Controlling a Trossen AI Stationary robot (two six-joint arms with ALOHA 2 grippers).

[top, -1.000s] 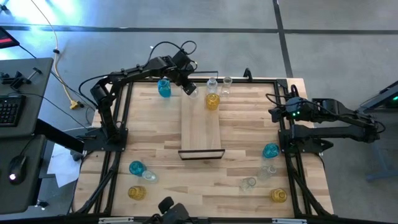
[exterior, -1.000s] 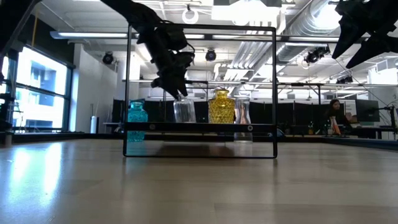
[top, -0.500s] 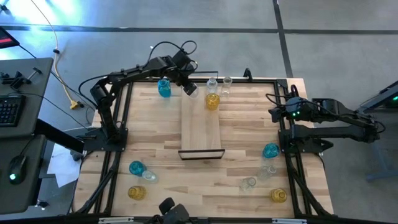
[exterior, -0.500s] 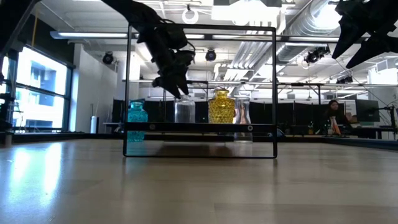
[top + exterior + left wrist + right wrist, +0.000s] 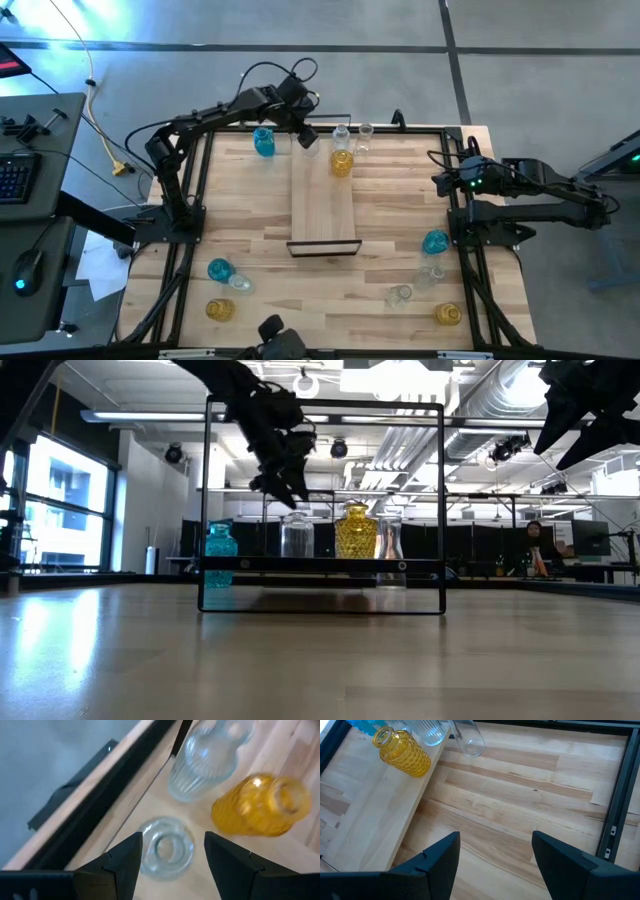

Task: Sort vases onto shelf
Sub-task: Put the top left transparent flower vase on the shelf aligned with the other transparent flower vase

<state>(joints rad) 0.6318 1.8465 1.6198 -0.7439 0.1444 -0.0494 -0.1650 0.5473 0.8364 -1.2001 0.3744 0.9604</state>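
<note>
The shelf [image 5: 323, 205] lies in the middle of the table, a light board with black end frames. At its far end stand a clear vase [image 5: 296, 535], an amber vase [image 5: 341, 162] and a ribbed clear vase [image 5: 342, 135]. My left gripper [image 5: 290, 495] hangs open just above the first clear vase [image 5: 166, 847], whose mouth shows between the fingers, untouched. A teal vase [image 5: 264, 142] stands on the table left of the shelf, and another clear vase [image 5: 365, 133] right of it. My right gripper [image 5: 492, 865] waits open at the table's right side.
Loose vases stand on the table near left: teal [image 5: 218, 269], clear [image 5: 240, 283], amber [image 5: 219, 310]. Near right are teal [image 5: 435, 242], two clear [image 5: 430, 275] [image 5: 400, 296] and amber [image 5: 448, 315]. The shelf's near half is bare board.
My left gripper has risen a little from the neck of the clear vase at the shelf's far end and now hangs clear above it. The vase stays upright on the shelf where it was.
</note>
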